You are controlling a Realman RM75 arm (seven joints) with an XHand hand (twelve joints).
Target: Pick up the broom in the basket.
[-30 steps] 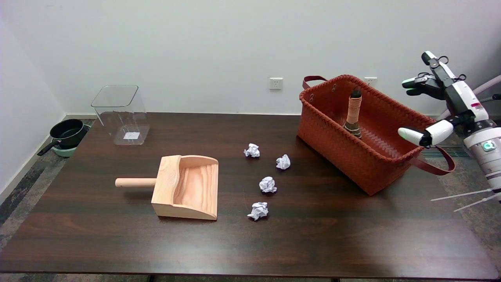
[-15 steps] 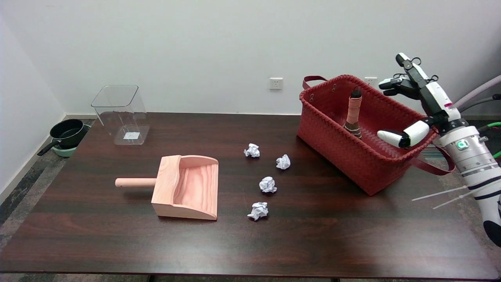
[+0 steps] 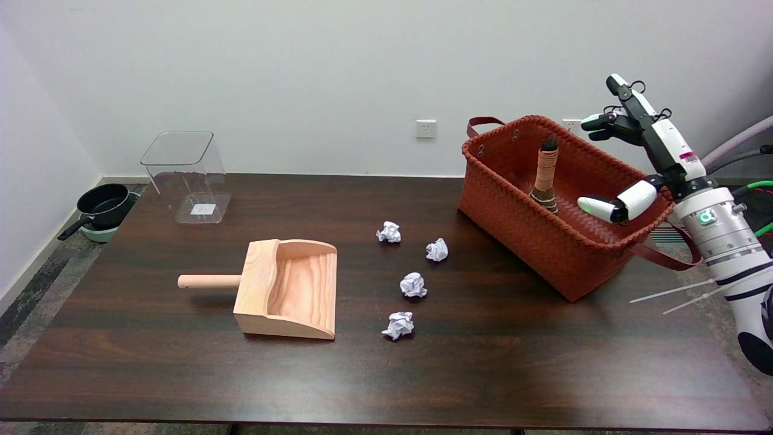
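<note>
**Head view: right hand closing on the basket, broom not yet touched**

Head view, now: right hand (image 3: 628, 157) spread wide and holding nothing, thumb low over the basket's (image 3: 513, 211) near right rim, other fingers (image 3: 598, 124) raised above the far rim. Broom (image 3: 545, 174) standing almost upright inside the basket, handle leaning against the far wall, well apart from the hand. Judged as the approach step only: grasp not begun, hand still needing to travel left and down to the handle.

Against the earlier pictures: hand shifted leftward from outside the basket's right end to a place over its rim, most of that early, the last stretch small. Broom, basket, wooden dustpan (image 3: 288, 289), paper balls (image 3: 413, 284) and clear bin (image 3: 187, 176) unmoved on the table (image 3: 543, 362).
</note>
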